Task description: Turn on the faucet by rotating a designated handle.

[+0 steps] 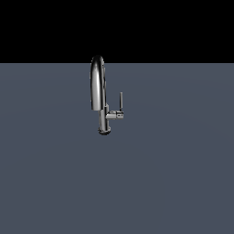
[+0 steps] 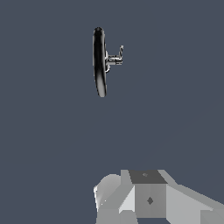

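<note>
Shiny chrome gooseneck faucet (image 1: 98, 91) stands upright on the flat slate-grey counter (image 1: 173, 183). Its thin dark-grey rod handle (image 1: 121, 100) points straight up from a short chrome stub on the body, at the exterior view's right of the spout. I see only pale grey pincer (image 2: 144, 197) housing, well apart from the faucet; whether its fingers are apart or together I cannot tell.

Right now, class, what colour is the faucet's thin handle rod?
Dark grey; the handle shows best in the exterior view.
</note>
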{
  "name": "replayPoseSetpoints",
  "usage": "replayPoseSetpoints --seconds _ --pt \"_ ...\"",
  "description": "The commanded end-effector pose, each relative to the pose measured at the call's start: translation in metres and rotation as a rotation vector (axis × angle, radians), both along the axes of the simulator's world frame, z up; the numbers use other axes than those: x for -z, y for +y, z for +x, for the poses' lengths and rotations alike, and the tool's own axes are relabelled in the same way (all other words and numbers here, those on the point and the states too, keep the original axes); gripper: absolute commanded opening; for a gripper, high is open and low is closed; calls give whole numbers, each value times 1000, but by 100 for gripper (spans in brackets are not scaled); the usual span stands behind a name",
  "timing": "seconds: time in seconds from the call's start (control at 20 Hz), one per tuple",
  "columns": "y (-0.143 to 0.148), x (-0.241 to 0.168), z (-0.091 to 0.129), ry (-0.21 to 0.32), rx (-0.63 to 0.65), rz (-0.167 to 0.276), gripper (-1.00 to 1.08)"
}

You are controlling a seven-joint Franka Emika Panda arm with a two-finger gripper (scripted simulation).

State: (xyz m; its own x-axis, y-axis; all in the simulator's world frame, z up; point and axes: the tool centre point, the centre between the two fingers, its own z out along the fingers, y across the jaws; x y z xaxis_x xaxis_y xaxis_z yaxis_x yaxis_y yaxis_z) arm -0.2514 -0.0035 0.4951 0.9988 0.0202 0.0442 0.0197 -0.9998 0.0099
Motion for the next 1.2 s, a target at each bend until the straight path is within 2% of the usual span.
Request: replayPoseSetpoints --seconds 0.0,0.3,0.6,0.85,1.15 --pt "0 0 0 0 0 0 -100" --pt "1 1 5 12 11 11 -100" --pt "3 3 19 48 45 45 -100" --pt "4 8 39 98 91 92 -100" --pt "6 16 71 179 168 168 -100"
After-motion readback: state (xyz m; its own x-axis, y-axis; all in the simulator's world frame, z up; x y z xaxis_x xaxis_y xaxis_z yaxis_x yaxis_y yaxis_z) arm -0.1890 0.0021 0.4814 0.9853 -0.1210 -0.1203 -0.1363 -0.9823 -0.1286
